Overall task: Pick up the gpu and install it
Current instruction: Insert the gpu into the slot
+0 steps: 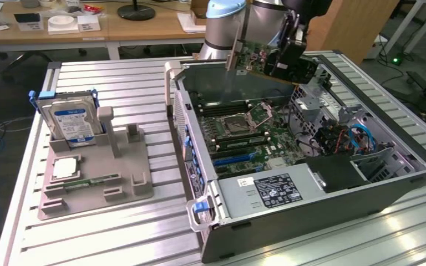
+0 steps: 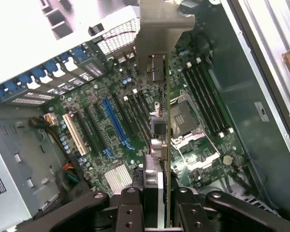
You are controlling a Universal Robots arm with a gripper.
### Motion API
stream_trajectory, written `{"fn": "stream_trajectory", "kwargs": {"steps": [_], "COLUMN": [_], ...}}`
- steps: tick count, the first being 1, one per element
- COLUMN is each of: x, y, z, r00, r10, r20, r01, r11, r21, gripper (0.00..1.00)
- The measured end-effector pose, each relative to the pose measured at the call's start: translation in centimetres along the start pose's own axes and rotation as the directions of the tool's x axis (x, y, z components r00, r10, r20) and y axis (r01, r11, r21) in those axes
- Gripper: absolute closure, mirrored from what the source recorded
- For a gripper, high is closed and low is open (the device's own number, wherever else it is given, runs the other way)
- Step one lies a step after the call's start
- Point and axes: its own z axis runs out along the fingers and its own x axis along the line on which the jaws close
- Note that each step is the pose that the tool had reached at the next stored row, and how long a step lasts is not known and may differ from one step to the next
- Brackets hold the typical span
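The claw is clamped on the gpu, one finger on each face of the card, and holds it in the air above the far part of the open computer case, clear of everything inside. In the wrist view the card is seen edge-on, its pale metal bracket at the end away from the claw and the motherboard spread out below it. The pick-up part of the job looks done, so the step in hand is, by my judgement, carrying the card to its place in the case; nothing is seated yet. The long blue slot and the black slots beside it lie off to one side of the card's edge and at a slant to it, so the card does not appear lined up with any of them. Seating it would call for turning the card parallel to the chosen slot, bringing its contact edge squarely over that slot with the bracket toward the case wall, and lowering it straight and gently. On the counter, well apart from the case, a grey holder carries a blue-labelled hard drive.
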Motion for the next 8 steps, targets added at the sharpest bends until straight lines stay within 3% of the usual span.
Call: {"fn": "stream_trajectory", "kwargs": {"steps": [8], "x": [0.0], "y": [0.0], "z": [0.02], "r00": [0.9948], "r10": [-0.102], "r20": [-0.0051], "r01": [0.102], "r11": [0.9948], "r21": [0.0002], "gripper": [0.72]}}
